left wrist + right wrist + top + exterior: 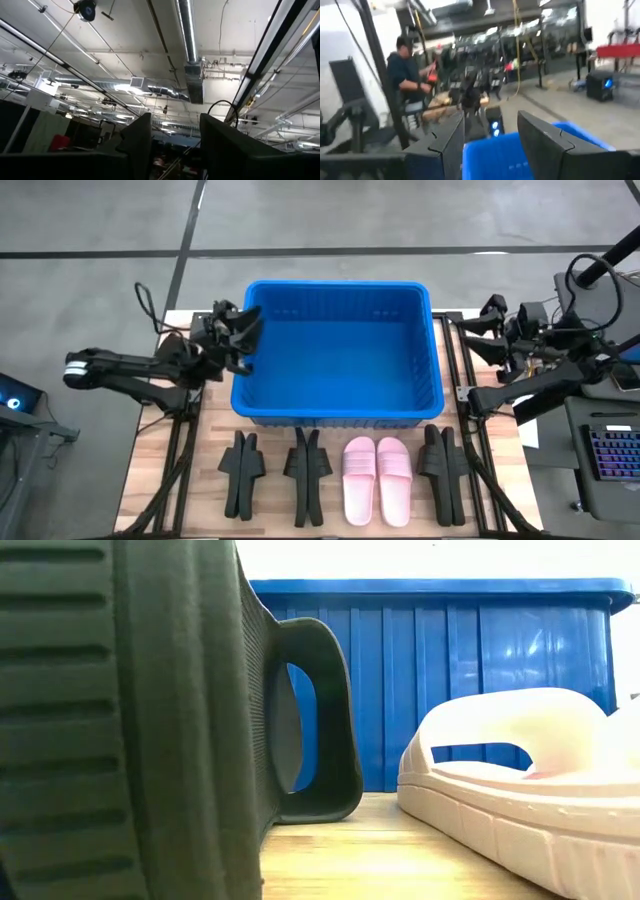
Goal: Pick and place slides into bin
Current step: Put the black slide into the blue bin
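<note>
The blue bin stands at the middle of the table's far half, with nothing showing inside it. Along the near edge sits a row of slides: two black pairs, a pink pair lying soles down, and another black pair. The black ones stand on their side edges, straps outward; one fills the low view's left beside a pink slide. My left gripper is raised by the bin's left wall, open, tipped upward. My right gripper is open beside the bin's right wall, the bin beyond its fingers.
Metal rails run along both sides of the wooden table top. A keyboard and cables lie off the right edge. A person stands in the room beyond the table. Bare wood shows between the bin and the row of slides.
</note>
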Motion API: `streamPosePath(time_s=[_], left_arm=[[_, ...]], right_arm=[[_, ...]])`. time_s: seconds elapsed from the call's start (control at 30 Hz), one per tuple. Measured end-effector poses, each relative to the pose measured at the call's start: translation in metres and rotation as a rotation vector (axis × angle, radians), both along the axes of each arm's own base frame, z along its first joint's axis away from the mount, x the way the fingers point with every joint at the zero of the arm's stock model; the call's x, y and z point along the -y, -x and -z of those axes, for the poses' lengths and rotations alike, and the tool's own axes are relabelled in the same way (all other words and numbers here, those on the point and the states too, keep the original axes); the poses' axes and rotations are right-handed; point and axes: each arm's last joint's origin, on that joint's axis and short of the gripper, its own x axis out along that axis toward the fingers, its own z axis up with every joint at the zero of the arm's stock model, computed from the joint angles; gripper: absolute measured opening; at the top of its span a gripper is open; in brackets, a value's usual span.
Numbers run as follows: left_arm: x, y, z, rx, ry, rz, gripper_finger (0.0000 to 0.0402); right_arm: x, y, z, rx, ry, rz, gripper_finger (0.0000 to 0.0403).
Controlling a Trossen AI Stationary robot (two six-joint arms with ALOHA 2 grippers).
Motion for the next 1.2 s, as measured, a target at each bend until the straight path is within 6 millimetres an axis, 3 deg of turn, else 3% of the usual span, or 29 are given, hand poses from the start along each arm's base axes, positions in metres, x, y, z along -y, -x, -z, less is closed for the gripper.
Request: streamPosePath(time_s=[0.1,0.27,0.43,0.8,1.2], left_arm=[[0.000,-0.010,-0.012,0.016,-0.001,-0.002,0.0154],[-0.001,-0.013,-0.018,-0.022,-0.019,-0.023,0.0154],[0.000,-0.005,-0.016,-0.093,0.020,0.027,0.0154],[0.002,0.020,-0.015,-0.244,0.116,0.187,0.0154],[0.002,0.003,-0.003,-0.308,0.165,0.217,0.0154]], right_arm=[[0.000,0.002,-0.011,-0.012,-0.133,-0.034,0.0173],[-0.003,-0.001,-0.015,-0.078,-0.209,-0.111,0.0173],[-0.007,-0.018,-0.010,-0.143,-0.263,-0.126,0.0173],[-0.018,-0.056,0.023,-0.517,-0.390,-0.166,0.0173],[-0.040,-0.083,0.019,-0.606,-0.457,-0.285,0.0173]])
